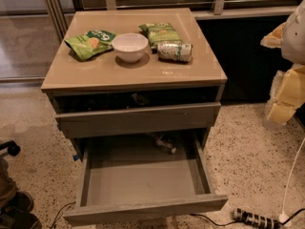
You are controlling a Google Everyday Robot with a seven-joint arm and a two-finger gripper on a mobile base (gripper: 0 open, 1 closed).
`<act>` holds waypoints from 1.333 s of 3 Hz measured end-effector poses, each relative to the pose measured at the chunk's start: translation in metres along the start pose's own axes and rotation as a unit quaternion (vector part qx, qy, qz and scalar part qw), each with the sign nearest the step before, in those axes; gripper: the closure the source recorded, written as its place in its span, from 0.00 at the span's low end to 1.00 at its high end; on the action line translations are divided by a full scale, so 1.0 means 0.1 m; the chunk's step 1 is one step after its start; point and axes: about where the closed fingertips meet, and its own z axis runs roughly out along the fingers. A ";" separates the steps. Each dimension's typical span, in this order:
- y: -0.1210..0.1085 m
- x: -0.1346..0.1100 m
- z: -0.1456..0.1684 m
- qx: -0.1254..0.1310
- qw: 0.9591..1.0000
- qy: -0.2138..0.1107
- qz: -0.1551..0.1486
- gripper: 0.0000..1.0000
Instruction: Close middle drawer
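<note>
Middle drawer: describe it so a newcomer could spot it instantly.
Find the tan-topped cabinet at centre; the gripper hangs at the right edge, apart from it. Below the slightly open upper drawer sits the middle drawer. It alone is pulled far out, grey bottom exposed.

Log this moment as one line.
task: close middle drawer | middle drawer: pulled far out, not yet closed | tool: at right edge of view, apart from the drawer | contact: none
</note>
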 end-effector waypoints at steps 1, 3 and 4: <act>0.01 0.03 0.02 -0.001 1.000 0.003 0.003 0.00; 0.32 0.25 0.26 -0.033 0.999 -0.001 0.039 0.00; 0.68 0.28 0.47 -0.057 0.996 -0.021 0.061 0.00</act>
